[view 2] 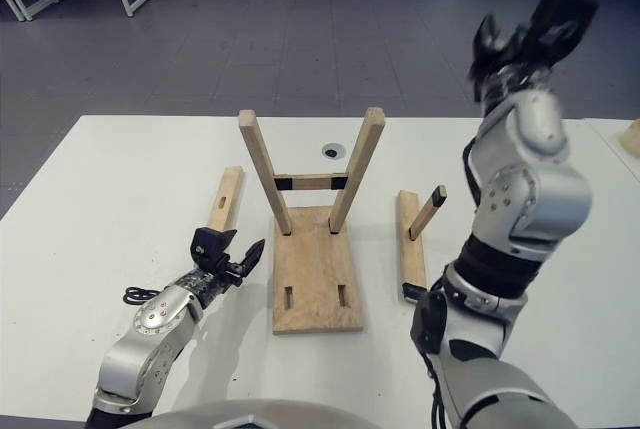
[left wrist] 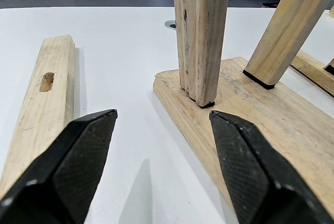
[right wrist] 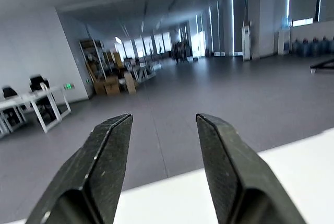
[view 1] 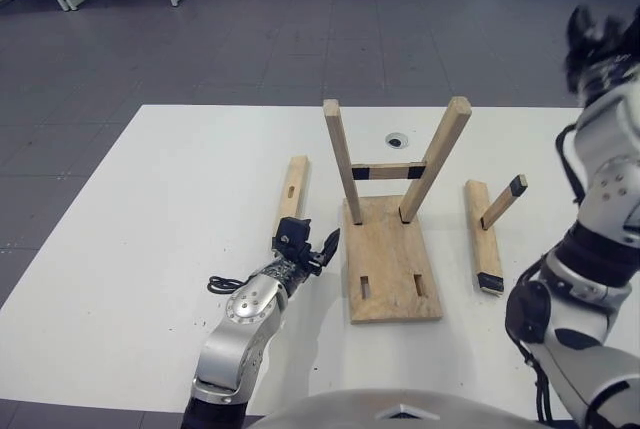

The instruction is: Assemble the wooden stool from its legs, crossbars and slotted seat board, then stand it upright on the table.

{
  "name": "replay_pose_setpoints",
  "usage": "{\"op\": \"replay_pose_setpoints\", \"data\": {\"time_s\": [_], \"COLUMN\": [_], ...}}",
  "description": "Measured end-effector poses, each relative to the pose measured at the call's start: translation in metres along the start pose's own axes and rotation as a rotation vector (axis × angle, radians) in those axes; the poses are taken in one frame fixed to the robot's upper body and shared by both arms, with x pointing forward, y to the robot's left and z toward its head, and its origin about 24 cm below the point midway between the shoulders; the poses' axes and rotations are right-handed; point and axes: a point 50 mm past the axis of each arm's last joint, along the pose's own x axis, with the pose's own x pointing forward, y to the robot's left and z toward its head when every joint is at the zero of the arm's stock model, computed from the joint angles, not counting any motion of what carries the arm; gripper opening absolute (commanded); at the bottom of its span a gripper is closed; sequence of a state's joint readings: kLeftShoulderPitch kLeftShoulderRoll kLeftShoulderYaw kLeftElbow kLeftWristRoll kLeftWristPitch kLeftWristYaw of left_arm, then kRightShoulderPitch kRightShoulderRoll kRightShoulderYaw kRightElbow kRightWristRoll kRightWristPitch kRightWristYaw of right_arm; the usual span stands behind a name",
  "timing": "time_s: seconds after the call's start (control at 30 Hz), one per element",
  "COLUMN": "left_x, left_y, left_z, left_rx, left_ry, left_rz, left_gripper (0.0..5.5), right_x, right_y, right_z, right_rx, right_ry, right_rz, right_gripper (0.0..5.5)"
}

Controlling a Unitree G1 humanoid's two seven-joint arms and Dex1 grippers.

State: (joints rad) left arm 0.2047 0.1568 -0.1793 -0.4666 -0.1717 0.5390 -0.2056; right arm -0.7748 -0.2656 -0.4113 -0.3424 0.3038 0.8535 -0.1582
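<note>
The wooden stool sits half built and upside down in the middle of the white desk; its slotted seat board lies flat, with two legs standing in the far slots, joined by a crossbar with black ends; the two near slots are bare. A loose leg lies flat just left of the board; on the right another leg lies flat with a second crossbar sticking up from it at a tilt. The left pincer hangs low over the desk between the loose leg and the board, released, gripping nothing; the right pincer is raised high above the desk's right side, likewise spread and bare; a black cable lies beside the left arm.
</note>
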Motion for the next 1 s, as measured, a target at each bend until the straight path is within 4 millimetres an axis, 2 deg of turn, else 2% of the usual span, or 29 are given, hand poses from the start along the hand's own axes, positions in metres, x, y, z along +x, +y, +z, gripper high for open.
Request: {"op": "replay_pose_setpoints", "data": {"time_s": [0.03,0.07,0.1,0.17,0.2,0.3,0.4,0.47,0.53,0.57,0.6,0.63,0.67,0.7,0.77,0.8,0.87,0.9,1.0], "left_x": [0.0,0.0,0.0,0.0,0.0,0.001,0.002,0.002,0.002,0.002,0.0,-0.001,-0.004,-0.005,-0.008,-0.009,-0.01,-0.011,-0.012], "left_y": [0.0,0.0,0.0,0.0,0.001,0.001,0.0,0.0,-0.001,-0.001,-0.001,-0.001,-0.001,-0.001,-0.001,-0.002,-0.002,-0.003,-0.002], "left_z": [0.0,0.0,0.0,0.0,0.0,0.002,0.003,0.002,0.002,0.001,0.0,-0.003,-0.006,-0.007,-0.01,-0.011,-0.01,-0.008,-0.007], "left_rx": [0.0,0.0,0.001,0.001,0.002,0.004,0.004,0.003,0.0,-0.004,-0.01,-0.015,-0.023,-0.027,-0.033,-0.037,-0.041,-0.042,-0.037], "left_ry": [0.0,0.0,0.0,0.0,-0.001,-0.005,-0.01,-0.009,-0.008,-0.007,-0.002,0.007,0.017,0.019,0.03,0.033,0.024,0.017,0.012], "left_rz": [0.0,0.001,0.001,0.001,0.002,0.001,-0.001,-0.002,-0.003,0.0,0.011,0.021,0.029,0.033,0.044,0.049,0.056,0.065,0.072], "left_gripper": [3.29,3.29,3.29,3.29,3.29,3.29,3.29,3.29,3.29,3.29,3.29,3.29,3.29,3.29,3.29,3.29,3.29,3.29,3.29], "right_x": [0.0,-0.001,-0.005,-0.03,-0.04,-0.047,-0.045,-0.043,-0.029,-0.023,-0.026,-0.032,-0.042,-0.054,-0.085,-0.114,-0.15,-0.171,-0.189], "right_y": [0.0,-0.002,-0.007,-0.028,-0.031,-0.025,-0.022,-0.03,-0.025,-0.018,-0.013,-0.011,-0.012,-0.015,-0.027,-0.038,-0.046,-0.048,-0.046], "right_z": [0.003,-0.004,-0.027,-0.113,-0.128,-0.138,-0.135,-0.128,-0.083,-0.047,-0.018,-0.004,-0.003,-0.01,-0.037,-0.059,-0.08,-0.095,-0.123], "right_rx": [-0.002,-0.005,-0.017,-0.039,-0.039,-0.037,-0.022,0.022,0.031,0.025,0.005,-0.018,-0.043,-0.066,-0.11,-0.163,-0.219,-0.227,-0.224], "right_ry": [-0.018,0.009,0.089,0.41,0.439,0.438,0.413,0.365,0.177,0.037,-0.076,-0.122,-0.114,-0.076,0.055,0.175,0.324,0.432,0.592], "right_rz": [0.001,-0.006,-0.018,-0.081,-0.085,-0.065,-0.059,-0.088,-0.076,-0.044,-0.017,-0.007,-0.01,-0.02,-0.049,-0.074,-0.058,-0.034,0.032], "right_gripper": [2.25,2.25,2.25,2.25,2.25,2.25,2.25,2.25,2.44,2.59,2.83,2.95,3.17,3.32,3.77,3.9,4.34,4.34,4.34]}}
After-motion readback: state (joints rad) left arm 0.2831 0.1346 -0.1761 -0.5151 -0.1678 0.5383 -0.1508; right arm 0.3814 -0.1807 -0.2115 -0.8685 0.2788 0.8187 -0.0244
